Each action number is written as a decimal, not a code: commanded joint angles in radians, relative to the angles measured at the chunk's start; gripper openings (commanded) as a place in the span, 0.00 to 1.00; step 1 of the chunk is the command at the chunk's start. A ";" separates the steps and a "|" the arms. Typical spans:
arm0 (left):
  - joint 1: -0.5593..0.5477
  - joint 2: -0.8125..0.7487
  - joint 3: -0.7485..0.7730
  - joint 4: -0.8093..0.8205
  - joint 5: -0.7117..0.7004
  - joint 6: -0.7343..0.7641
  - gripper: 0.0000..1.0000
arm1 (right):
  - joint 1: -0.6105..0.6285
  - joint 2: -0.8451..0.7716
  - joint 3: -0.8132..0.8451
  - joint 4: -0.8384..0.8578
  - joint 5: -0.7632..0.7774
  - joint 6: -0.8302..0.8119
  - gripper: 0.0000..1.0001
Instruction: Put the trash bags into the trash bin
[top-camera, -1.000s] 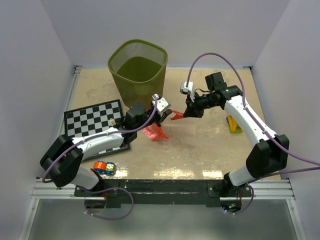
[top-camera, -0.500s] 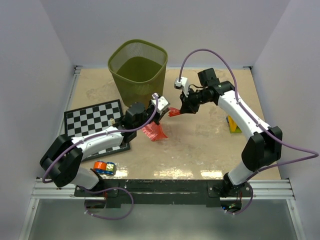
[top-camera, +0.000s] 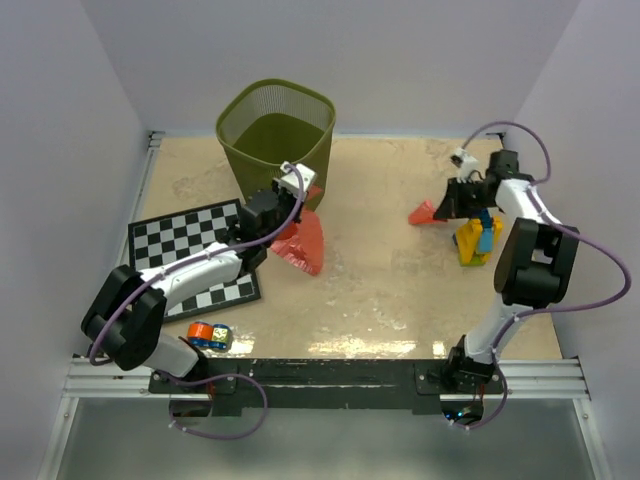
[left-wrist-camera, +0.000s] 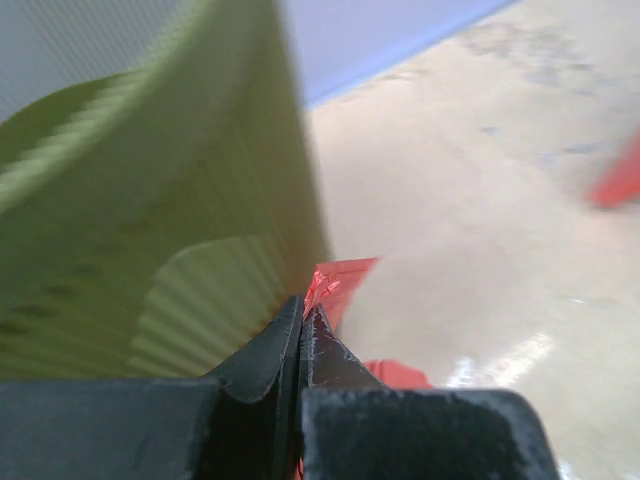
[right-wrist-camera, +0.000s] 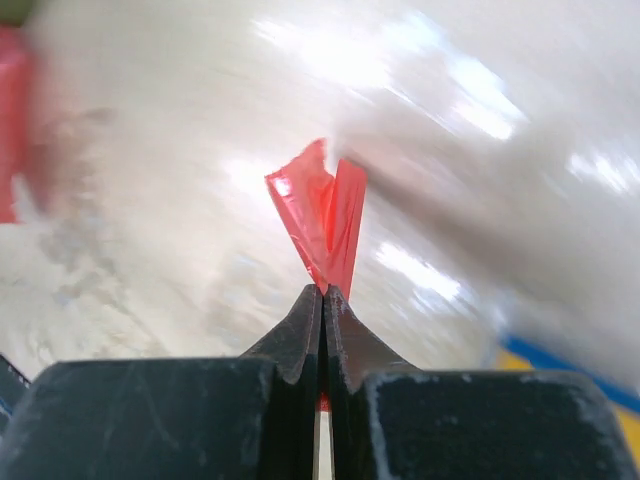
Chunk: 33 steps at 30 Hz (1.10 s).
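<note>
The left gripper pinches a trash bag beside the trash bin; right gripper pinches another

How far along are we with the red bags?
Done: nothing; no red shows inside the trash bin. In hand: left gripper shut on the larger red bag beside the bin, right gripper shut on a small red piece far from it. Left: dropping both in.
</note>
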 joint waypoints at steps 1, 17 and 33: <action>0.037 -0.050 0.022 -0.012 -0.025 -0.025 0.00 | 0.010 -0.062 0.016 -0.068 -0.035 0.019 0.00; 0.012 -0.185 -0.104 -0.086 0.279 0.038 0.00 | 0.053 0.166 0.395 0.151 0.501 0.084 0.00; 0.015 -0.232 -0.009 -0.116 0.326 0.061 0.00 | 0.150 0.025 0.343 0.148 0.691 0.039 0.99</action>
